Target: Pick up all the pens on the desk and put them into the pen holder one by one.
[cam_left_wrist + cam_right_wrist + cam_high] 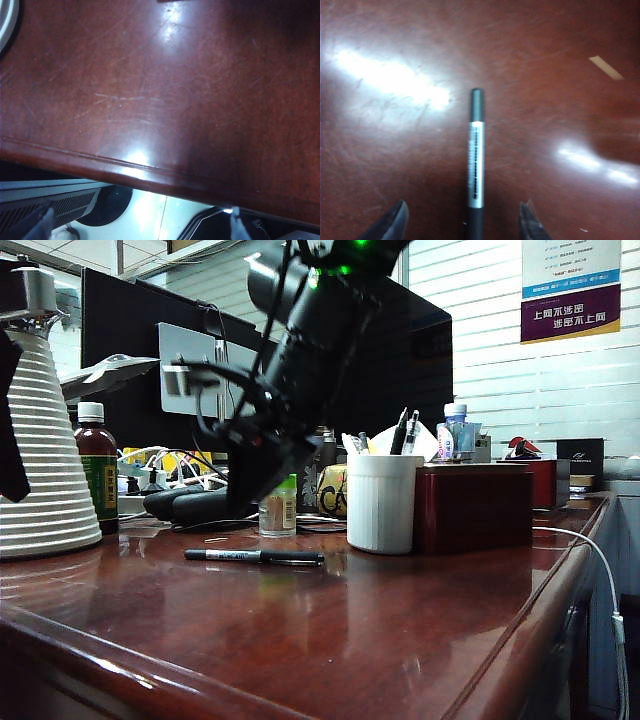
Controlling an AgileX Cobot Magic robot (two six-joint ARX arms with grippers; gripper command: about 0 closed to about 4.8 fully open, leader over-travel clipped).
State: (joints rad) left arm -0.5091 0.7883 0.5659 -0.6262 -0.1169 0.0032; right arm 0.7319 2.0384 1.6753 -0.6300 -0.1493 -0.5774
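Glossy desk (pixel 300 640), cluttered behind. Black pen (pixel 477 165) centre-frame between right gripper's (pixel 462 222) spread fingers; descend straight, close mid-barrel. Left gripper (pixel 140 225) wide, idle at lower frame over desk edge.

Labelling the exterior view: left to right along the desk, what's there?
White ribbed lamp base → brown bottle → black pen lying flat, right hand above it → white pen holder → dark-red box. Left hand not visible here.
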